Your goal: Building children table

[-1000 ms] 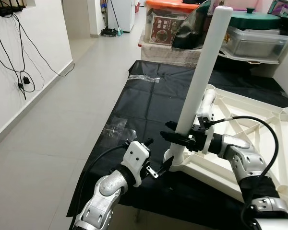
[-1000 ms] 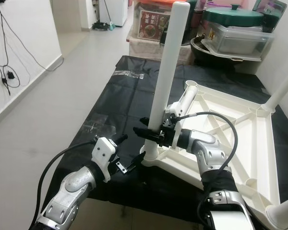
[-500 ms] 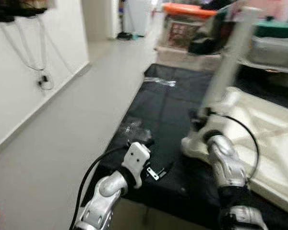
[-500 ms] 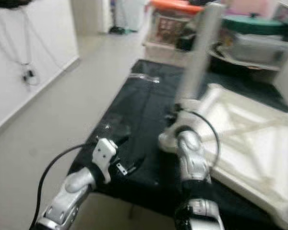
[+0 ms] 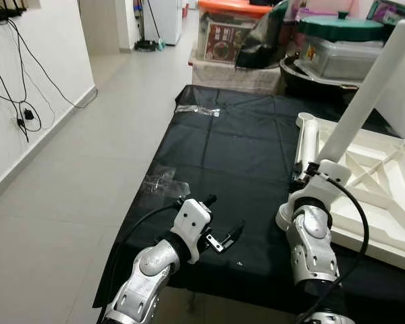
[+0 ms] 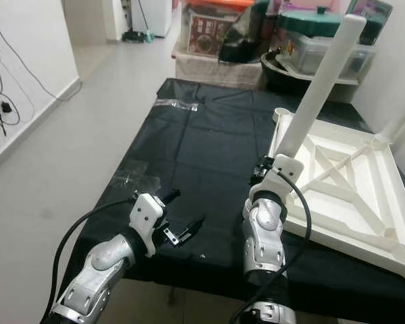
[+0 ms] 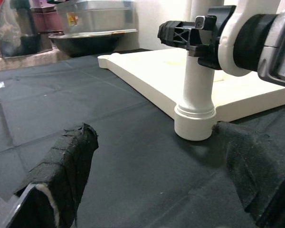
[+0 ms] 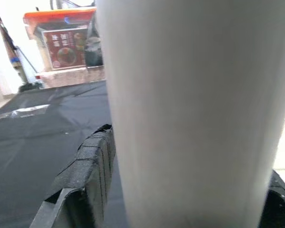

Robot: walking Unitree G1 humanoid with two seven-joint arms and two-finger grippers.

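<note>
Right gripper (image 7: 190,35) clamps the white table leg (image 5: 364,94) low on its shaft, one black finger (image 8: 85,161) on either side, just above the corner socket (image 7: 194,121) of the upturned white table frame (image 5: 374,229). We note that one second ago this leg stood nearly upright; it now leans up and away toward the robot's right, its long axis clearly tilted, with the foot end near the storage bins (image 5: 347,47). We judge that the leg is not seated square and needs righting before pressing home. Left gripper (image 5: 223,237) hovers with its fingers spread above the black sheet (image 5: 236,148), just short of the socket. A second leg (image 5: 309,145) lies flat along the frame's edge.
</note>
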